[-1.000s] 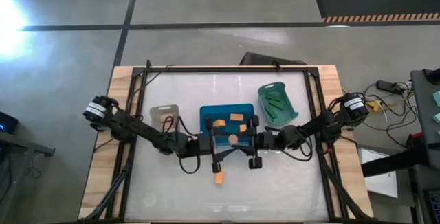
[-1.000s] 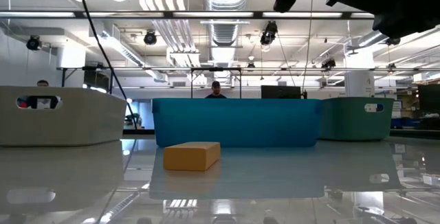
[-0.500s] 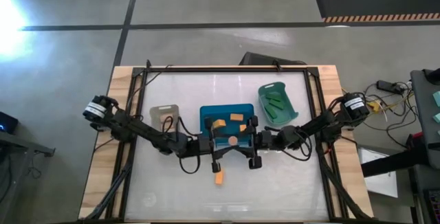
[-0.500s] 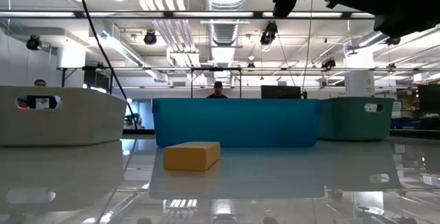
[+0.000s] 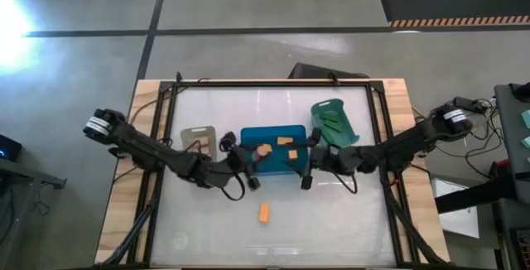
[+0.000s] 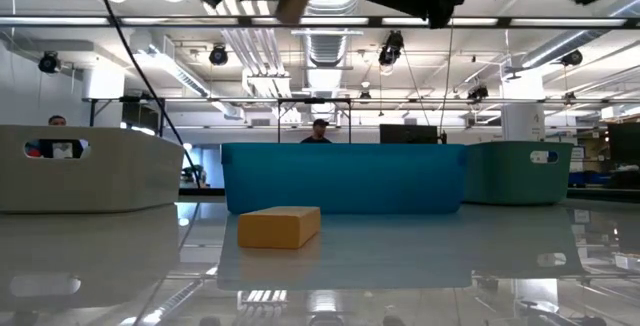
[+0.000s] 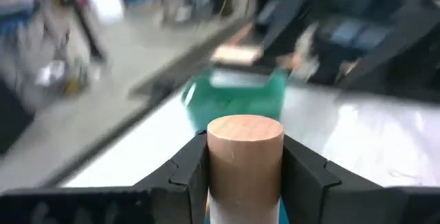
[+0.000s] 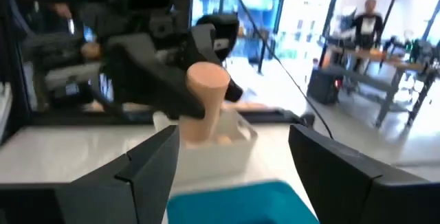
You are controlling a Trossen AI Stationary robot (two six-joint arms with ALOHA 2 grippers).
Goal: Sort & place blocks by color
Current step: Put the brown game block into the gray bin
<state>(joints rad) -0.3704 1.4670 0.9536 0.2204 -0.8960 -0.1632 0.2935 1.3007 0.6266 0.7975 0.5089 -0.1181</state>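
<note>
Left gripper (image 7: 245, 176) clamps a pale tan wooden cylinder (image 7: 245, 157), raised over the blue bin's (image 5: 273, 166) left end. Right gripper (image 5: 305, 165), fingers spread and empty, hangs above the bin's right end. An orange block (image 5: 263, 212) lies on the worktop (image 5: 331, 220) nearby.

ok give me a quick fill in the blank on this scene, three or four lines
The left tool is shut on a tan ____-shaped block.
One ____ block lies alone on the table in front of the blue bin.
The dark green blocks lie in the ____ bin.
The right tool stands ____, holding nothing.

Missing words: cylinder; orange; teal; open
</note>
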